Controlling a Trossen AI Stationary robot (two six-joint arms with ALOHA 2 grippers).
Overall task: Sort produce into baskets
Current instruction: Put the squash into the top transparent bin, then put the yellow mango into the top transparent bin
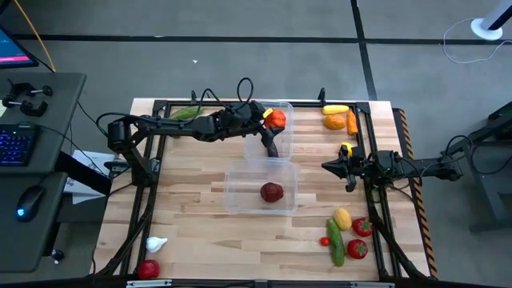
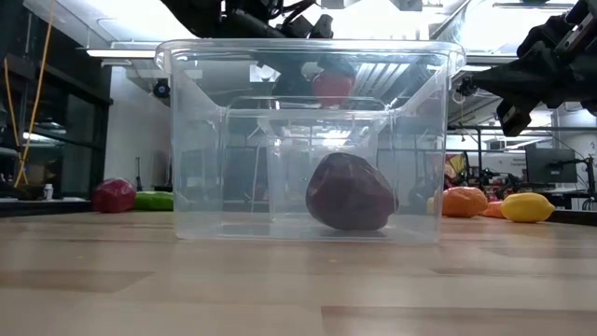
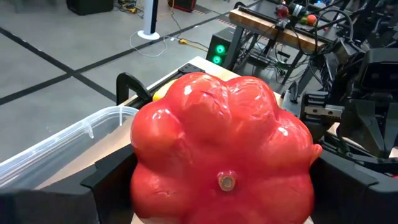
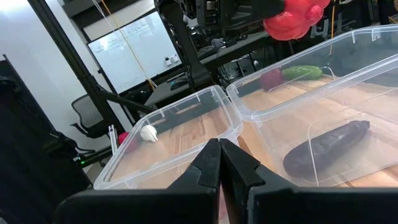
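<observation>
My left gripper [image 1: 272, 120] reaches from the table's left over the far clear basket [image 1: 285, 108] and is shut on a red lobed pepper [image 3: 224, 149], which also shows in the high view [image 1: 277, 118]. A dark eggplant [image 1: 270, 142] lies in that basket. The near clear basket [image 1: 240, 172] holds one dark red piece [image 1: 272, 192] on its floor. My right gripper [image 1: 350, 170] hangs shut and empty to the right of the baskets; its fingertips [image 4: 219, 152] meet. My left gripper pinches the pepper between its two fingers [image 3: 106, 183], one on each of the pepper's opposite sides [image 3: 142, 171]. The pepper's end with the small stub [image 3: 225, 182] faces the wrist camera. The pepper is lifted clear, above the far basket's rim [image 3: 68, 140].
A yellow piece [image 1: 336, 109], an orange piece [image 1: 334, 122] and a carrot [image 1: 352, 122] lie far right. A lemon [image 1: 342, 218], tomatoes [image 1: 362, 226], and a cucumber [image 1: 334, 242] lie near right. Garlic [image 1: 156, 243] and a red piece [image 1: 148, 269] lie near left. A cucumber [image 1: 186, 113] lies far left.
</observation>
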